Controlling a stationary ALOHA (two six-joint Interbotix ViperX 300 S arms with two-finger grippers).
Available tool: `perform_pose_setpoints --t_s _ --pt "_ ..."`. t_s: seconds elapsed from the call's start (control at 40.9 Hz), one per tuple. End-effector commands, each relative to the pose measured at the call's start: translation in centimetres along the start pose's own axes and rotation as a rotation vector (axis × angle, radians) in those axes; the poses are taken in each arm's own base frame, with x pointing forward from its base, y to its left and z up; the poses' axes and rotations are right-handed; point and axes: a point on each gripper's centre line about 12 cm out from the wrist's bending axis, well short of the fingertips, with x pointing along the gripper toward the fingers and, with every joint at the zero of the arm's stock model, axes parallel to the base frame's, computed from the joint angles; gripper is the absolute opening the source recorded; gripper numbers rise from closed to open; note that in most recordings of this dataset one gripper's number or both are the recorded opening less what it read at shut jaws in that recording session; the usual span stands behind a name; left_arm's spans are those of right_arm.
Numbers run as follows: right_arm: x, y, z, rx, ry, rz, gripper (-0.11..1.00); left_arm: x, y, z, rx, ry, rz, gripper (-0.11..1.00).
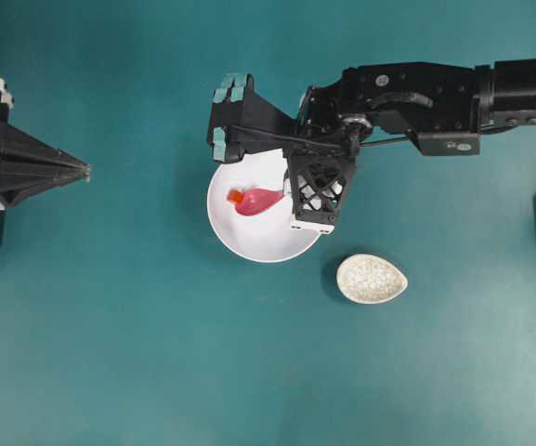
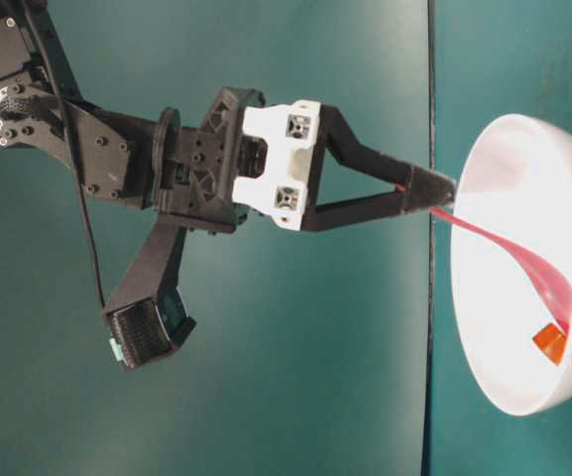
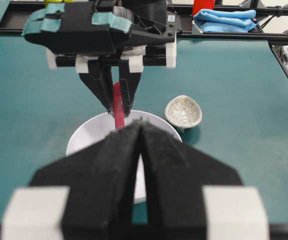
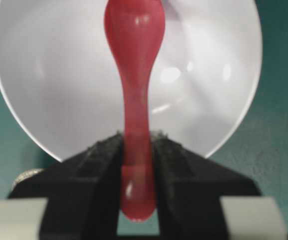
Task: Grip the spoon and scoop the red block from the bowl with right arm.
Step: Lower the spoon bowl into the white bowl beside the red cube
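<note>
The white bowl [image 1: 260,240] [image 2: 504,337] [image 4: 49,85] [image 3: 86,137] sits mid-table. Inside it lies the pink-red spoon [image 1: 258,201] [image 2: 528,266] [image 4: 134,60], scoop down toward the bowl's left side. The red block [image 1: 235,196] [image 2: 550,343] rests at the scoop's tip; the right wrist view does not show it. My right gripper [image 1: 289,193] [image 2: 444,193] [image 4: 136,147] [image 3: 118,107] is shut on the spoon's handle, above the bowl's right rim. At the table's left edge my left gripper [image 1: 86,170] [image 3: 141,124] is shut on nothing, pointing at the bowl.
A small oval speckled cream dish [image 1: 372,278] [image 3: 183,111] stands just right of and in front of the bowl. A blue cloth [image 3: 223,21] lies beyond the table's right edge. The right arm [image 1: 416,93] stretches in from the right above the bowl.
</note>
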Motion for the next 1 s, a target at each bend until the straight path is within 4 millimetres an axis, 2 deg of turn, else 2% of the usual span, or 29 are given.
perform_pose_setpoints --t_s 0.0,0.293,0.977 --pt "-1.4 0.0 0.8 0.001 -0.063 -0.001 0.23 0.2 0.0 1.0 0.002 -0.023 -0.002 0.00" --pt "-1.5 0.1 0.6 0.007 -0.115 -0.002 0.23 0.2 -0.1 1.0 0.002 -0.023 -0.004 0.00" --pt "-1.4 0.7 -2.4 0.049 -0.201 0.004 0.23 0.2 0.0 1.0 0.002 -0.023 -0.002 0.00"
